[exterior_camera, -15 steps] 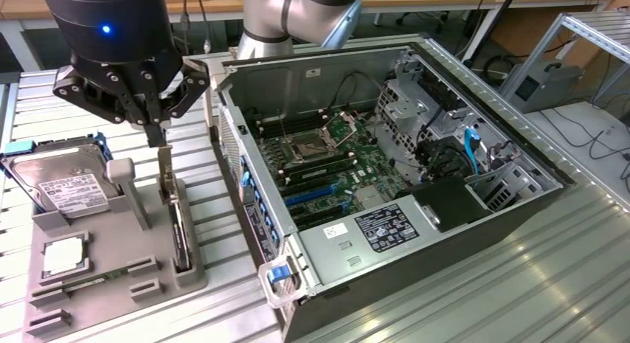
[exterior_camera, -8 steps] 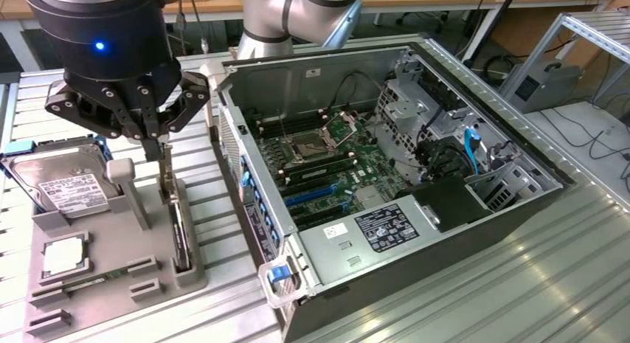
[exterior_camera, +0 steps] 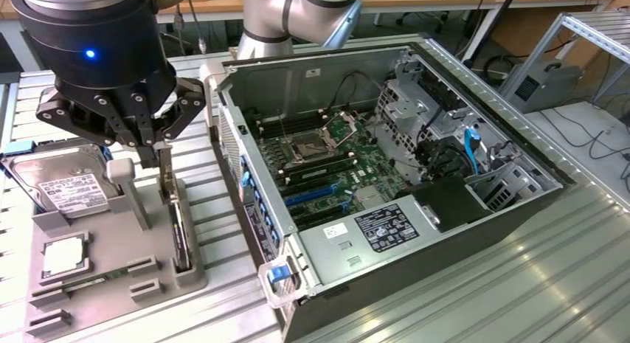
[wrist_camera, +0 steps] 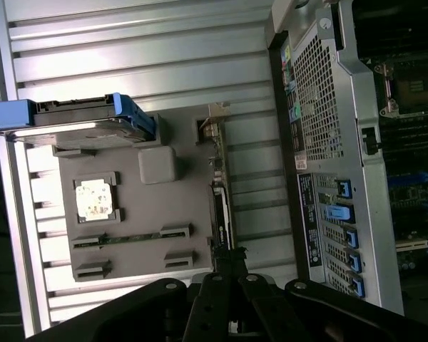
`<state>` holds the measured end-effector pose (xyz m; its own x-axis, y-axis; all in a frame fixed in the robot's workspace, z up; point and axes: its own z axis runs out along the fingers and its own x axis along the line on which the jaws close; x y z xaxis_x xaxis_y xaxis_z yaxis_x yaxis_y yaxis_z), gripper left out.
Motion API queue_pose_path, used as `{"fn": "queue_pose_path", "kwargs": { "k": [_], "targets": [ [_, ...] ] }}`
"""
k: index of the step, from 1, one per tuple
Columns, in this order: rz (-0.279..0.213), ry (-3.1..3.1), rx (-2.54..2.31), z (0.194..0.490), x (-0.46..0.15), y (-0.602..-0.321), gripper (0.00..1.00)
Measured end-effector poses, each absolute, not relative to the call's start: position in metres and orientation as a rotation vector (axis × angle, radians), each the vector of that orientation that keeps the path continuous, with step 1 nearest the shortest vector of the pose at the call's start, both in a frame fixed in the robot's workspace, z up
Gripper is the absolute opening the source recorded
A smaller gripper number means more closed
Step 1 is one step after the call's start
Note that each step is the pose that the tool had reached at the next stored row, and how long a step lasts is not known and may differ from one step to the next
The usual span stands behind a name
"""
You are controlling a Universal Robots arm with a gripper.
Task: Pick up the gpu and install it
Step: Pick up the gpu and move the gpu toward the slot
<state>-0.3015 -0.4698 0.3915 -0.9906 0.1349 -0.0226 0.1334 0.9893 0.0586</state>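
Observation:
The gpu (exterior_camera: pixel 178 225) is a thin dark card standing on edge in a slot of the grey parts tray (exterior_camera: pixel 108 295), at the tray's side nearest the computer. In the wrist view the gpu (wrist_camera: pixel 220 206) appears edge-on, with its pale bracket end (wrist_camera: pixel 214 127) farthest from the fingers. My gripper (exterior_camera: pixel 161 162) hangs directly over the card, its fingers drawn together above the card's top edge. The wrist view shows the gripper (wrist_camera: pixel 232 260) shut on nothing. The card still sits in its tray slot.
The open computer case (exterior_camera: pixel 394 173) lies at the exterior view's right, its motherboard showing blue expansion slots (exterior_camera: pixel 315 195). The tray also holds a silver hard drive (exterior_camera: pixel 64 184), a processor chip (exterior_camera: pixel 61 256) and a green memory stick (exterior_camera: pixel 99 276). Ribbed metal table (exterior_camera: pixel 492 284) surrounds everything.

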Motion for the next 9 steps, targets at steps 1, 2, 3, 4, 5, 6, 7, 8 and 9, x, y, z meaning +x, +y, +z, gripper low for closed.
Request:
{"fn": "queue_pose_path", "kwargs": {
  "k": [1, 2, 3, 4, 5, 6, 7, 8, 9],
  "targets": [
    [0.089, 3.107, 0.21, 0.3915, -0.3015, -0.4699, 0.11],
    [0.089, 3.107, 0.21, 0.3915, -0.3016, -0.4698, 0.11],
    [0.089, 3.107, 0.21, 0.3915, -0.3015, -0.4699, 0.11],
    [0.089, 3.107, 0.21, 0.3915, -0.3015, -0.4698, 0.11],
    [0.089, 3.107, 0.21, 0.3915, -0.3015, -0.4698, 0.11],
    [0.089, 3.107, 0.21, 0.3915, -0.3015, -0.4698, 0.11],
    [0.089, 3.107, 0.21, 0.3915, -0.3015, -0.4698, 0.11],
    [0.089, 3.107, 0.21, 0.3915, -0.3016, -0.4698, 0.11],
    [0.089, 3.107, 0.21, 0.3915, -0.3016, -0.4698, 0.11]
  ]
}}
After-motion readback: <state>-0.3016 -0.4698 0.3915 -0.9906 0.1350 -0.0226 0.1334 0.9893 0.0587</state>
